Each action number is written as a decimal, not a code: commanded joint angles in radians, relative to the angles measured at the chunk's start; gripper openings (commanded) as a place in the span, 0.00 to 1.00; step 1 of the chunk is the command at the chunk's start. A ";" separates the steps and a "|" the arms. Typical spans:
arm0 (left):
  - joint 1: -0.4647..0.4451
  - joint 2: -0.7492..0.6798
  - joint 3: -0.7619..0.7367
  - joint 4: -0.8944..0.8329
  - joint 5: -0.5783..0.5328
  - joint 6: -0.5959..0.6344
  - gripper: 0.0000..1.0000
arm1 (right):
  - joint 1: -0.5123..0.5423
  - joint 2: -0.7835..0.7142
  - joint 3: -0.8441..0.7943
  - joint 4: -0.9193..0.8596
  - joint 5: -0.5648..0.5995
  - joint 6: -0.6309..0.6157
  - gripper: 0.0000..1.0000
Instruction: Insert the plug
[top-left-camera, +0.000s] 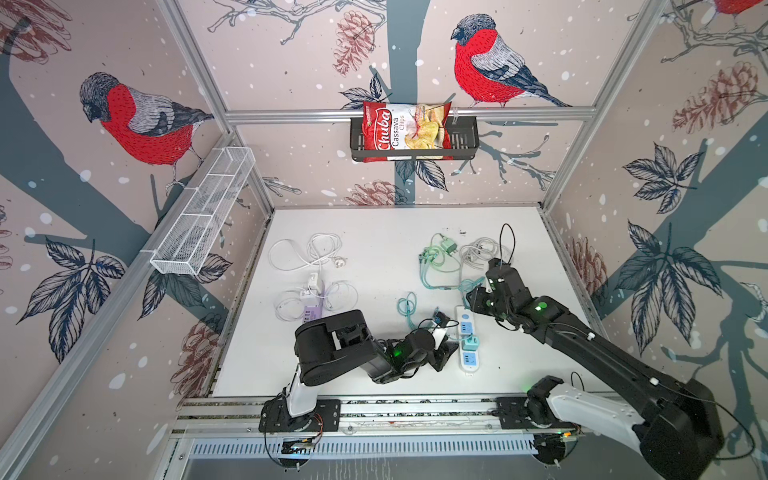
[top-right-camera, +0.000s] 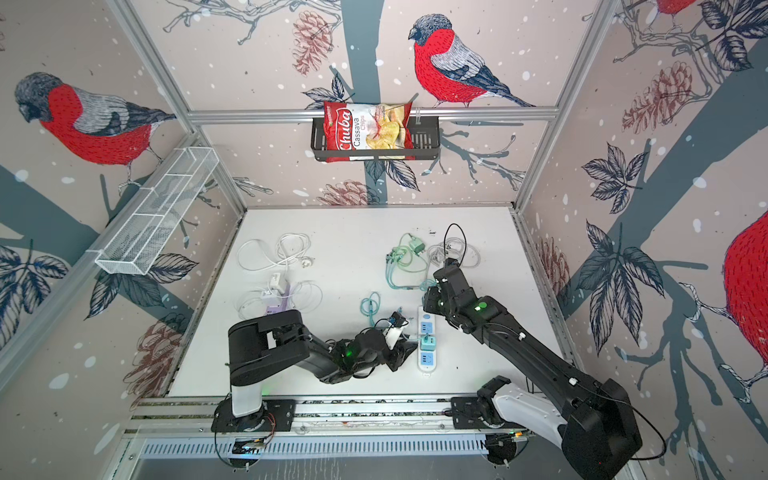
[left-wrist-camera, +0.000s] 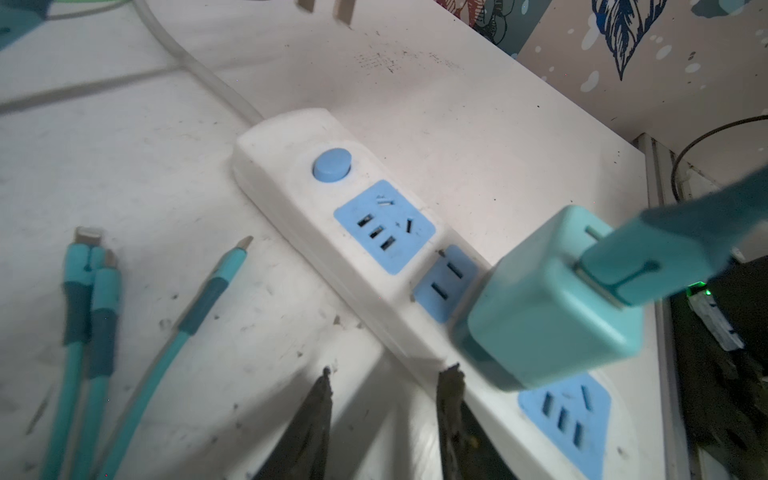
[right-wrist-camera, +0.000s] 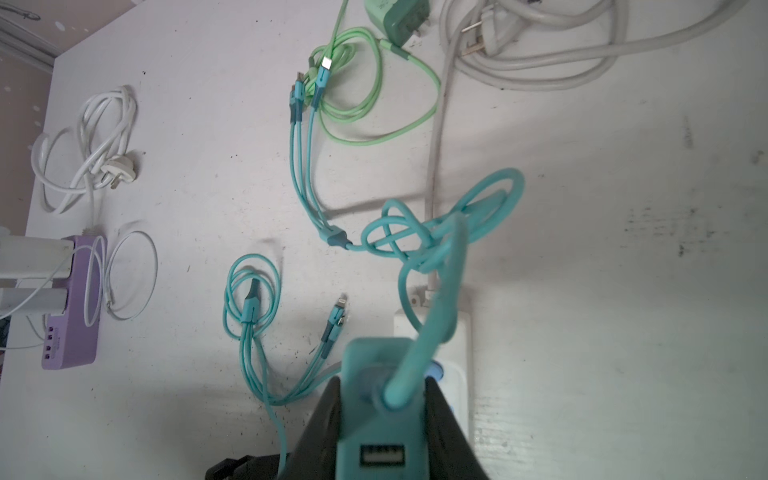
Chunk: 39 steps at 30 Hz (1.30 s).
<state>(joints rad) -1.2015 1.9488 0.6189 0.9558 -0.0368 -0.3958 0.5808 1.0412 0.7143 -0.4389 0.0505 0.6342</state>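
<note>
imo the right gripper, clamped on the teal plug, should square its 2 prongs over the far socket; left gripper sits half open, holding nothing.

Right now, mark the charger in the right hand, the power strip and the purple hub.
charger (right-wrist-camera: 384, 436): right wrist view, its teal end face.
power strip (left-wrist-camera: 274, 166): left wrist view, white casing near its cord end.
purple hub (right-wrist-camera: 77, 340): right wrist view, its top face.
</note>
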 joint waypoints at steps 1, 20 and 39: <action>-0.003 0.019 0.023 -0.027 0.039 0.025 0.42 | -0.022 -0.016 -0.007 -0.014 0.003 0.001 0.19; 0.076 0.011 0.048 0.018 0.090 0.114 0.42 | -0.147 0.010 0.139 -0.025 -0.077 -0.062 0.20; 0.292 0.125 0.258 -0.003 0.292 0.155 0.42 | -0.450 0.348 0.425 -0.060 -0.202 -0.201 0.19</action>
<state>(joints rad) -0.9253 2.0674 0.8539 0.9512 0.2115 -0.2554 0.1642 1.3510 1.0828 -0.4805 -0.1387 0.4946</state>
